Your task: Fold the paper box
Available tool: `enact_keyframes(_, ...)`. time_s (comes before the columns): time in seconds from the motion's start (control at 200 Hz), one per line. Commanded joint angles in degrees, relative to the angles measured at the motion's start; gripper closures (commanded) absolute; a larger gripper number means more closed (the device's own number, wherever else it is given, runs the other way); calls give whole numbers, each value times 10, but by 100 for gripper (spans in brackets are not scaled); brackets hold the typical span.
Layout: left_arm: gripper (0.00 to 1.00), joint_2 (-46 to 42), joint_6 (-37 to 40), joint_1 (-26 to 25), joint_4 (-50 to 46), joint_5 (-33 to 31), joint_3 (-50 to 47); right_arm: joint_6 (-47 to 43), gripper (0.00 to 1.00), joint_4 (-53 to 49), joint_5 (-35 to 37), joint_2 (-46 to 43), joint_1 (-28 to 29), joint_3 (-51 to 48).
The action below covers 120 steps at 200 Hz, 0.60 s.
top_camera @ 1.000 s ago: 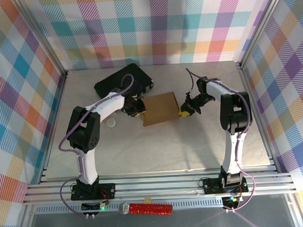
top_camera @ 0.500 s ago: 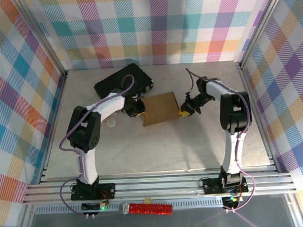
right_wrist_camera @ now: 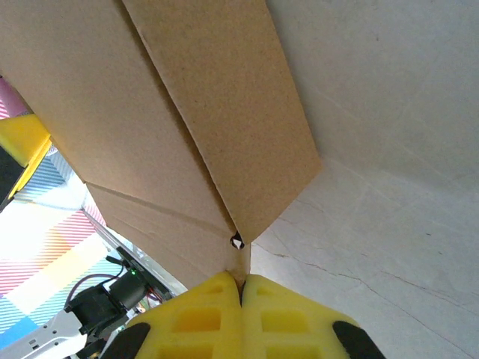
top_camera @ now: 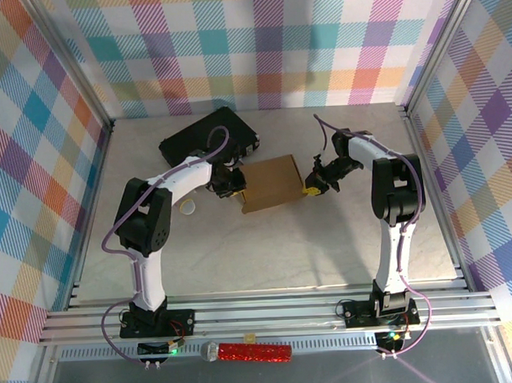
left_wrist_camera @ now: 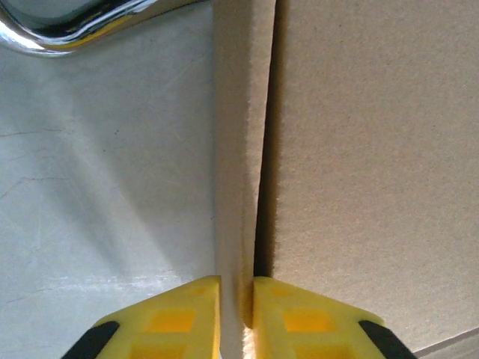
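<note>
Two white robot arms are reaching toward each other across a pale bench [top_camera: 266, 250], and we are looking down on them from above. Between them, the paper box [top_camera: 271, 182] is lying near the middle of the bench. It is a plain brown cardboard shape, just in front of a black case [top_camera: 208, 136] at the back.

The left tool [top_camera: 231, 183] is pressing in at the box's left edge. From the left wrist we are seeing its yellow fingers [left_wrist_camera: 179, 318] clenching a thin cardboard flap, seen edge-on between them. A wider brown panel is rising just to the right, and the case's shiny metal handle [left_wrist_camera: 67, 26] is curving across the upper left corner.

The right tool [top_camera: 311, 189] is meeting the box's right edge. From the right wrist we are seeing its yellow fingers [right_wrist_camera: 194, 314] pressed together, pinching a corner of the cardboard where two flaps are converging.

A small white round object [top_camera: 188, 209] is sitting on the bench beside the left arm.
</note>
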Motion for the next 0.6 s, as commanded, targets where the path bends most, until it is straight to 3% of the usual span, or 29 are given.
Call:
enact_keyframes(0.0,87,56,9,-9,-43,-33,-31,-5,95,-12,13,12,4,10)
enact_keyframes(0.155,100,56,3,-9,-23,-24,-38,-5,95,-11,11,11,4,10)
enact_keyframes(0.305,100,49,5,-9,-42,-28,-26,-3,93,-9,13,6,4,10)
enact_keyframes(0.345,100,46,4,-8,-52,-27,-21,-2,88,-6,14,0,4,9)
enact_keyframes(0.47,100,38,-9,0,-99,31,10,10,57,-1,24,-38,3,24)
enact_keyframes(0.595,100,44,-8,4,-173,99,53,41,39,19,29,-84,-4,30)
